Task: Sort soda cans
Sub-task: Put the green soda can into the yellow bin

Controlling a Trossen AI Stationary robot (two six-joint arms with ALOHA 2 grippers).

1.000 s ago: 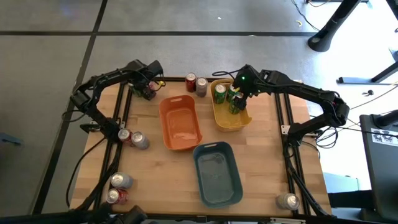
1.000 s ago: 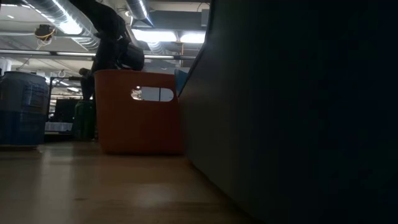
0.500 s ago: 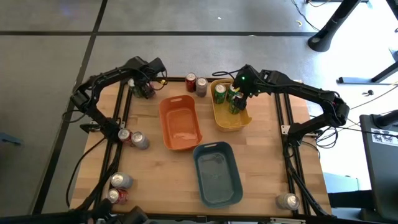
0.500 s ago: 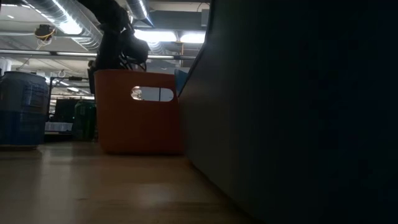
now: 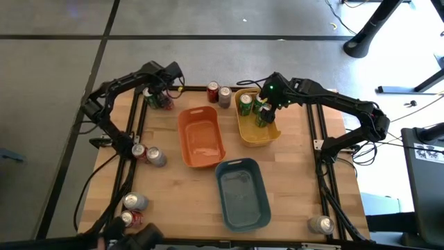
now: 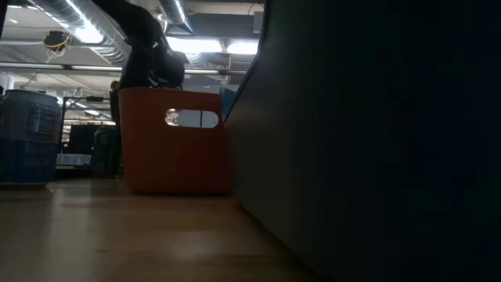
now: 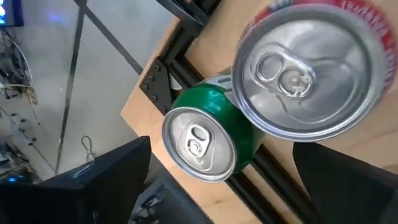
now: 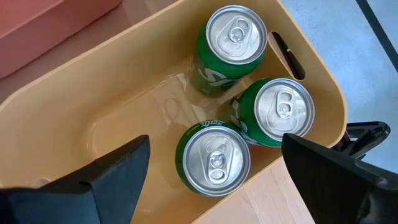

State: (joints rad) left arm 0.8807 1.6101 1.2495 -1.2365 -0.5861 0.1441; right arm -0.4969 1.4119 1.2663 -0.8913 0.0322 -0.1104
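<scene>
Left pincer (image 5: 161,99) hung spread wide over a red can (image 7: 311,65) and a green can (image 7: 208,140) at the bench's far-left corner, pick pending; right pincer (image 5: 266,110), released, sat above three green cans (image 8: 214,158) in the yellow bin (image 5: 267,137).

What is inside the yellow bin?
Three green soda cans stand upright in the yellow bin, silver tops up, bunched at one end. The rest of its floor shows bare. The right gripper hovers open above them, hiding some in the high view.

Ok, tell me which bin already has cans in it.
The yellow bin, under the right hand: three green cans stand in it. The orange bin and blue-grey bin hold none.
</scene>
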